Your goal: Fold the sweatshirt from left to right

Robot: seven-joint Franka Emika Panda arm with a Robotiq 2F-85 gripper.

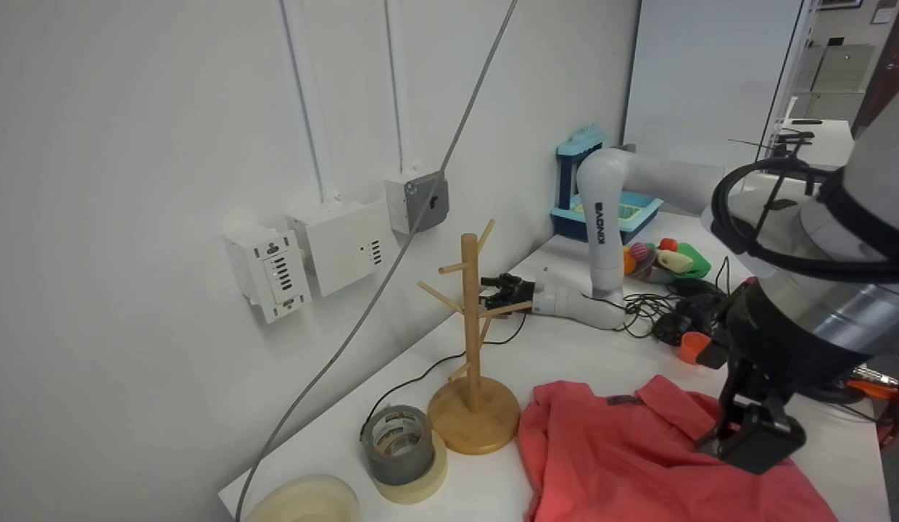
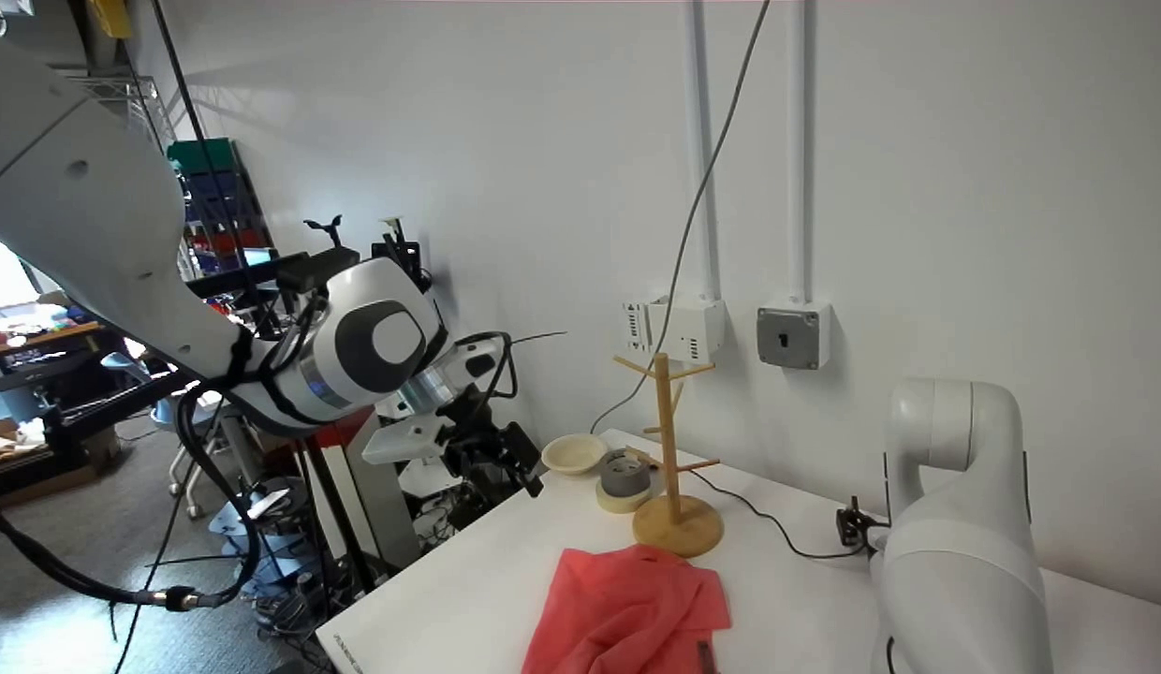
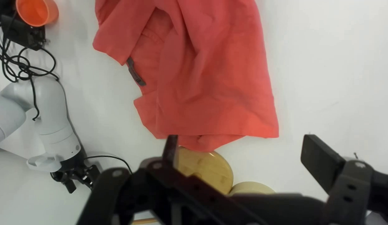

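Note:
The coral-red sweatshirt (image 3: 212, 78) lies rumpled on the white table in the wrist view, its upper part cut off by the frame. Folds run from its collar side, where a dark tag shows, and an under layer peeks out past its lower edge. It also lies in both exterior views (image 1: 623, 457) (image 2: 627, 608), cut off at the bottom. My gripper (image 3: 244, 153) is open, with its fingers wide apart and nothing between them. It hangs above the table, apart from the cloth. It also shows in both exterior views (image 1: 736, 406) (image 2: 515, 463).
A wooden mug tree (image 1: 473, 326) stands against the sweatshirt's edge. Beside it are stacked grey tape (image 1: 402, 467) and tan tape (image 1: 424, 487), and a cream bowl (image 1: 304, 500). A second white arm (image 1: 602, 217), black cables (image 1: 641, 308) and an orange cup (image 1: 692, 348) lie farther along.

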